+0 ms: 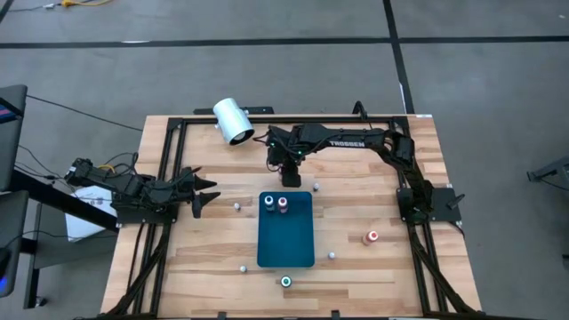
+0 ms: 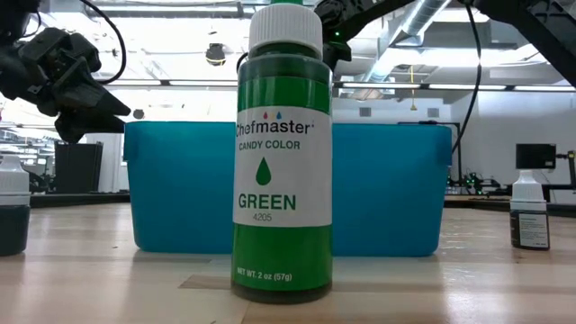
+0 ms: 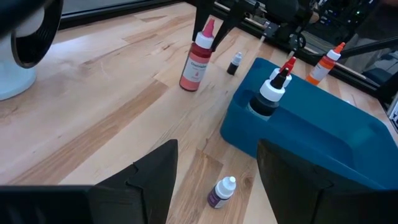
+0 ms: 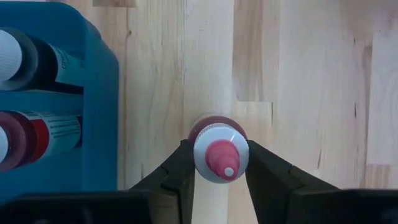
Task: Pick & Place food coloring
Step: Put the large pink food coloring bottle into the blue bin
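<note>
The food coloring is a set of small bottles. A red one with a white cap and red tip (image 4: 221, 155) stands on the table just past the far edge of the blue bin (image 1: 286, 236). My right gripper (image 4: 221, 163) reaches straight down over it (image 1: 289, 175), shut on it. Two more bottles (image 1: 268, 203) (image 1: 283, 204) stand in the bin's far end. A green bottle (image 2: 281, 153) stands by the near edge, an orange one (image 1: 372, 236) right of the bin. My left gripper (image 1: 203, 191) waits open at the table's left. My right gripper pinches the red bottle at its white cap (image 4: 202, 163), one finger (image 4: 180, 171) on each side. It comes from above, pointing down. The bottle stands upright with its base on the table (image 3: 189, 86).
A big white cylinder (image 1: 233, 120) lies near the far left corner. Tiny bottles stand around the bin (image 1: 237, 206) (image 1: 242, 267) (image 1: 332, 255) (image 1: 316, 187); one purple bottle (image 3: 222, 191) lies in front of my left fingers. A black frame (image 1: 169, 160) borders the table.
</note>
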